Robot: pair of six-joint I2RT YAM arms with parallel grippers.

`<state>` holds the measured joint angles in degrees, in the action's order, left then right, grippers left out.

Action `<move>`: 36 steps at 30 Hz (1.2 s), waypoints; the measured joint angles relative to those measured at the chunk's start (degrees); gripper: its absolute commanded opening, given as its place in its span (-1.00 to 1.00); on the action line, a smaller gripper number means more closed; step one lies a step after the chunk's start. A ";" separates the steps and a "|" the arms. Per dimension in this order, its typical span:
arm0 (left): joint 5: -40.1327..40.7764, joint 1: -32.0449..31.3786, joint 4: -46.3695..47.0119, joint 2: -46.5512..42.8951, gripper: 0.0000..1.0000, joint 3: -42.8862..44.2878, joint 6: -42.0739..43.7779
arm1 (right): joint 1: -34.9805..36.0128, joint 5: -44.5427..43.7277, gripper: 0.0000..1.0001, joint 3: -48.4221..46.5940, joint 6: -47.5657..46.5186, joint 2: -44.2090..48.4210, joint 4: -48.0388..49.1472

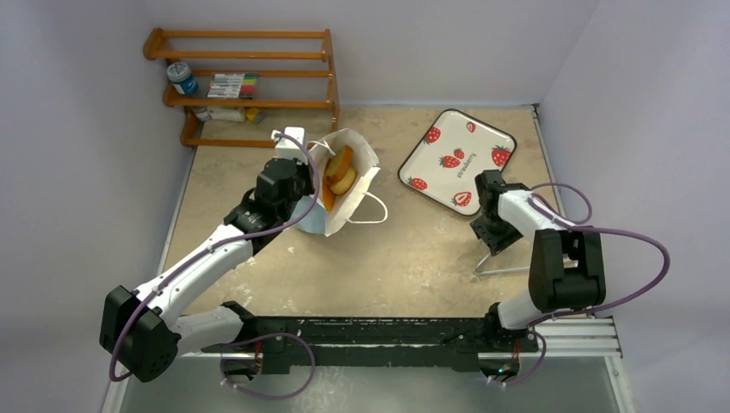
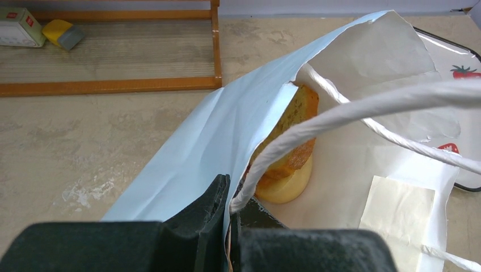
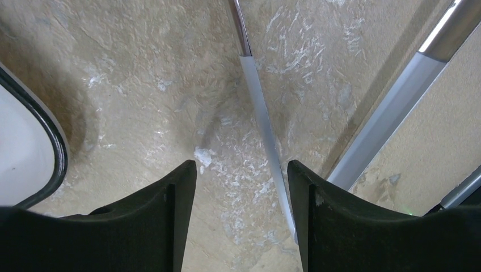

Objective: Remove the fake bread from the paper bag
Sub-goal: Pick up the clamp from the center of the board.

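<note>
On the table, left end effector pinches paper bag.

The mottled beige surface carries a light blue paper bag, a strawberry-print tray just right of it, and a wooden rack at the back left.
</note>
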<state>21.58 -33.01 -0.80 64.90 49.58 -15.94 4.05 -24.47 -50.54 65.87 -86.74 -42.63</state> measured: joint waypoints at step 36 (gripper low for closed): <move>1.75 0.00 -0.26 -2.38 -1.00 -1.73 -0.96 | 9.55 0.96 -1.00 6.47 1.16 15.02 2.19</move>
<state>23.33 -33.01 -1.06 62.52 47.86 -16.91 13.61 -23.51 -44.07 67.02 -71.72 -40.45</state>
